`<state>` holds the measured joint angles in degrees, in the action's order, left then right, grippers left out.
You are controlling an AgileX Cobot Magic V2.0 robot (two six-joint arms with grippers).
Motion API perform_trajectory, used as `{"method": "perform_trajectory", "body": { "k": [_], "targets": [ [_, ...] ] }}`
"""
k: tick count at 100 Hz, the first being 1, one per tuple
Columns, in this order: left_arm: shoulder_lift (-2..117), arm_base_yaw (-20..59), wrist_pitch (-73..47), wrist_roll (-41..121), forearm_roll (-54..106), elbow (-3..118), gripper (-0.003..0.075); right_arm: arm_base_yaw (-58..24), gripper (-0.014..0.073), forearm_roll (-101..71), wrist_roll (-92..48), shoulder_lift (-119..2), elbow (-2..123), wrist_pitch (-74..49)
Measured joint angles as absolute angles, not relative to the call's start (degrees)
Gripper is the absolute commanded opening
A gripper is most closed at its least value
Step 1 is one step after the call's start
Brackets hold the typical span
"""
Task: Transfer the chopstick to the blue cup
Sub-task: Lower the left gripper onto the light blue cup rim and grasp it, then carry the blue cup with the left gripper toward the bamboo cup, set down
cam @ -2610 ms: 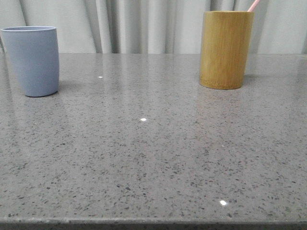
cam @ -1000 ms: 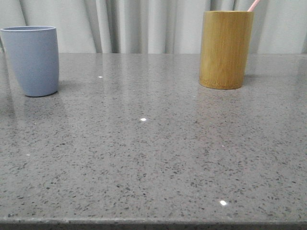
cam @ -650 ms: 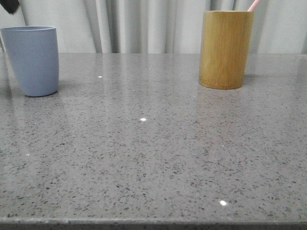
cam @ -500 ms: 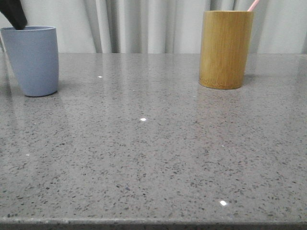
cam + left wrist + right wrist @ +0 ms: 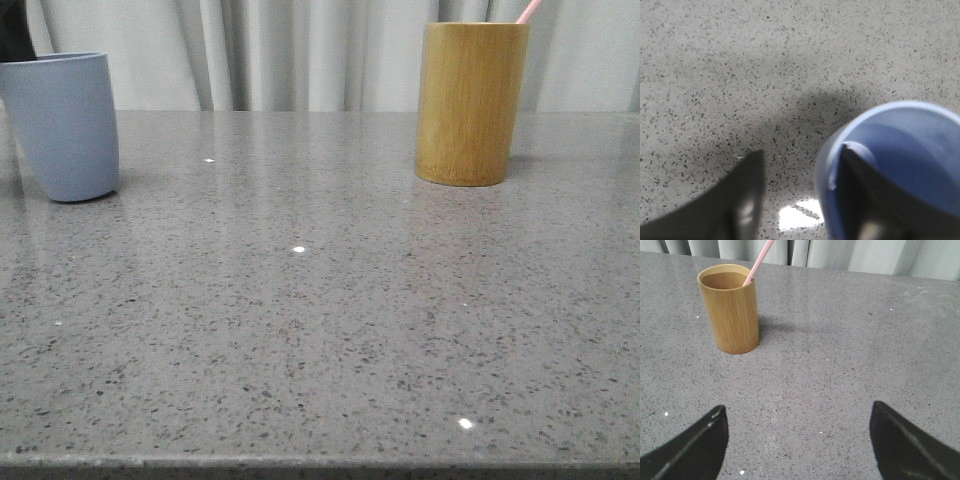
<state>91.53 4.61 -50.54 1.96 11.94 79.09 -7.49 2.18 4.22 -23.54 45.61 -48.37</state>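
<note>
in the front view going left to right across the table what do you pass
left end effector, a dark shape at the blue cup's rim → blue cup → bamboo cup → chopstick, its pink tip sticking out of the bamboo cup's right side

Even bright light, glints, blurred left hand

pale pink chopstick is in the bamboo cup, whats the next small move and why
Probably bring the right gripper forward toward the thin pale pink chopstick. It leans in the yellow-brown bamboo cylinder cup, the gripper is open and well short of it, and nothing is held.
</note>
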Motion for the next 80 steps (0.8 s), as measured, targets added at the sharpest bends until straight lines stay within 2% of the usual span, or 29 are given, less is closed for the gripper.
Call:
{"method": "perform_trajectory", "body": {
  "k": [4,47,80],
  "targets": [
    [91.5,4.6,-50.4,2.0,12.3,79.1,-0.0021,-7.5,0.0581,2.2,4.2,-23.5,45.6,-48.4],
    [91.5,4.9,-53.2,2.6,13.9,81.0,-0.0019,-7.5,0.0581,2.2,4.2,-23.5,45.6,-48.4],
    [91.8,16.0,-54.9,4.1,12.6,89.5,-0.0019,-7.5,0.0581,2.2,4.2,-23.5,45.6,-48.4]
  ]
}}
